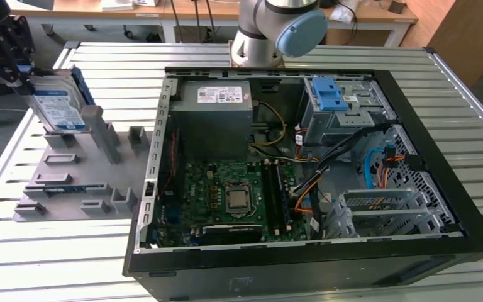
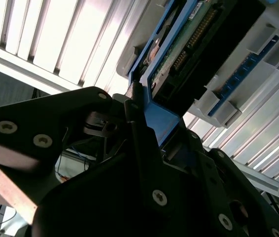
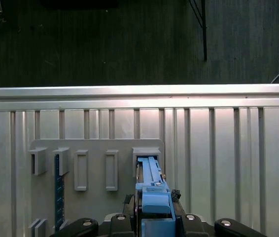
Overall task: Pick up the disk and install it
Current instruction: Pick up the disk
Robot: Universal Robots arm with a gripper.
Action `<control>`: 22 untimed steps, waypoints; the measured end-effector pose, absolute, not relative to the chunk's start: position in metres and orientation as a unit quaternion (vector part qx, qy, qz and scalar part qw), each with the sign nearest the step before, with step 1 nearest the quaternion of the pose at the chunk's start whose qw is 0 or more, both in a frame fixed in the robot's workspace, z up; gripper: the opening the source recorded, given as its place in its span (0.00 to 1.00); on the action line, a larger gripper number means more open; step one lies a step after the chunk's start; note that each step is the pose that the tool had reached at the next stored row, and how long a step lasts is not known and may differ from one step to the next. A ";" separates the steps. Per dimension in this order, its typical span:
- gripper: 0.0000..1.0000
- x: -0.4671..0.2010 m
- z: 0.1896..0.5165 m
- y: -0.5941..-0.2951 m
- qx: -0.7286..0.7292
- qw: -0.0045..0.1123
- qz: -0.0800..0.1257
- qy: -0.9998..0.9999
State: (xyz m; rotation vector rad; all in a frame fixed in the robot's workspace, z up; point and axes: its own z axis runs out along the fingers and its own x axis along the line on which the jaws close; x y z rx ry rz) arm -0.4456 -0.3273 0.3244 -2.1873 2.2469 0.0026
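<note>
Between my jaws the disk (image 1: 57, 108) reads as smooth silver metal with a paper-looking white-and-blue label. It is edged by its blue carrier (image 3: 154, 197) of satin plastic. The jaws themselves look matt black, dotted with bright metal screw heads (image 2: 159, 197). Just below them, the holder rack (image 1: 65, 189) is dull grey plastic. The counter (image 1: 57, 258) under it is ribbed bare metal with a soft sheen. Well off from the jaws, the computer case (image 1: 309, 274) is matt black outside, with raw grey sheet metal inside.

Txt on disk (image 1: 57, 106) illegible.
</note>
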 end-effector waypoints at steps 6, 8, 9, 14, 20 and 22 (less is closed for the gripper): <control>0.36 -0.446 0.331 -0.327 -0.698 0.003 0.001 0.717; 0.36 -0.446 0.333 -0.327 -0.698 0.003 0.001 0.717; 0.36 -0.446 0.334 -0.327 -0.698 0.003 0.001 0.717; 0.36 -0.446 0.339 -0.327 -0.698 0.003 0.001 0.717; 0.36 -0.446 0.345 -0.327 -0.698 0.003 0.001 0.717; 0.36 -0.446 0.346 -0.327 -0.698 0.003 0.001 0.717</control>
